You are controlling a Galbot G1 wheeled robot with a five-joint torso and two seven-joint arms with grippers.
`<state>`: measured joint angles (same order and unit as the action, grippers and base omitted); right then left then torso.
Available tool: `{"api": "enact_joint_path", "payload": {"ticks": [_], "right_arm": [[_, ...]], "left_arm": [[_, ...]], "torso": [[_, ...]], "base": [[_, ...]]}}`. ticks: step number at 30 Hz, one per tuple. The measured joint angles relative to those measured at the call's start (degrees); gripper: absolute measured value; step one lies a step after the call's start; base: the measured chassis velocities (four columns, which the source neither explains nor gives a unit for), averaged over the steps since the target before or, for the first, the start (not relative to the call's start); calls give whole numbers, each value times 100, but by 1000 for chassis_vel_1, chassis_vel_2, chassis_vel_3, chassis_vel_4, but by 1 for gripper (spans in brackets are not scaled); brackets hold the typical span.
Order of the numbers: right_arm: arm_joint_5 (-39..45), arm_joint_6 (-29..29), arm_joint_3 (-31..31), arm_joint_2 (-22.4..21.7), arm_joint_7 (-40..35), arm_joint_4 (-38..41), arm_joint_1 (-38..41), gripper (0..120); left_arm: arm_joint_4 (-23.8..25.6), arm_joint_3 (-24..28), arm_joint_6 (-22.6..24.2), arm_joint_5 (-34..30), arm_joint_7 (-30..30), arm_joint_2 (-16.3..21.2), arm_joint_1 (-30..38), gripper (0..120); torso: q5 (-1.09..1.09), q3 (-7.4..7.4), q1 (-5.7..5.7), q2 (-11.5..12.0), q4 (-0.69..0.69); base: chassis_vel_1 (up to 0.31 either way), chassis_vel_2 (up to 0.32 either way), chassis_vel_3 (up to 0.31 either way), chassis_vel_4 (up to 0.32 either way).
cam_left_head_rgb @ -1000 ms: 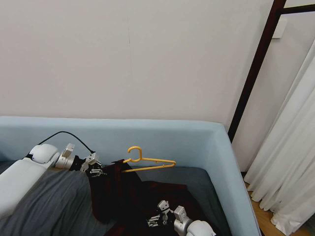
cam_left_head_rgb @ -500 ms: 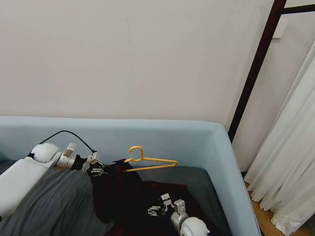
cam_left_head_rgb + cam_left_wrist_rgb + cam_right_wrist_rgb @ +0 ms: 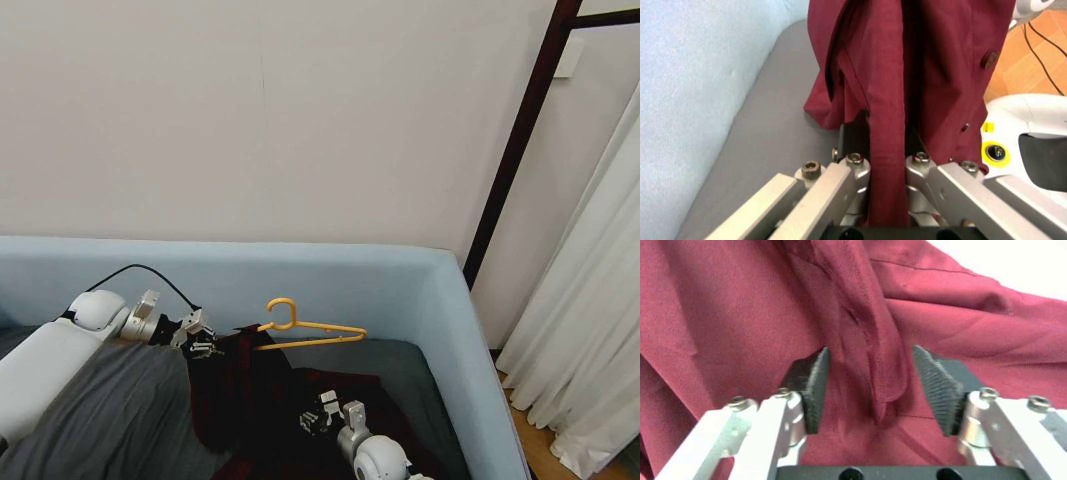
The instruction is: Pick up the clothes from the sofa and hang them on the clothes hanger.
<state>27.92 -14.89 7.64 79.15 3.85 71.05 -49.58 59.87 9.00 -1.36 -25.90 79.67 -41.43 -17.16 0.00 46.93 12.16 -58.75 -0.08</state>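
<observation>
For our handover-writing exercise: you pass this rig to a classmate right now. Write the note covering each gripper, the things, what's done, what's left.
Left gripper: shut on a fold of the dark red shirt, holding it up off the sofa seat.
Right gripper: open, low over the shirt, a fold between its fingers, unclamped.
Yellow hanger: one end tucked into the lifted shirt, near the sofa back.
Done: shirt partly lifted. Left: get the rest off the sofa, hang it up.

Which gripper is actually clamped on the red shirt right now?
The left gripper: it is pinched shut on a fold of the red shirt. The right gripper is open, with a fold lying loose between its jaws.
</observation>
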Motion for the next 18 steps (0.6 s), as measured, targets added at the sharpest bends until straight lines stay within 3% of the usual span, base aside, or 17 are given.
{"api": "enact_joint_path", "payload": {"ticks": [7, 13, 18], "right_arm": [[-97, 23, -3, 37, 128, -94, 19, 30], [-155, 88, -25, -13, 210, -81, 22, 3], [-290, 93, -169, -221, 213, 141, -33, 0]], "left_arm": [[-17, -8, 0, -3, 1, 3, -1, 1], [-83, -16, -9, -3, 5, -28, 12, 1], [-147, -45, -28, -22, 20, -104, 74, 1]], "torso": [[0, 0, 0, 0, 0], [0, 0, 0, 0, 0], [1, 0, 0, 0, 0]], "base": [[0, 0, 0, 0], [0, 0, 0, 0], [0, 0, 0, 0]]}}
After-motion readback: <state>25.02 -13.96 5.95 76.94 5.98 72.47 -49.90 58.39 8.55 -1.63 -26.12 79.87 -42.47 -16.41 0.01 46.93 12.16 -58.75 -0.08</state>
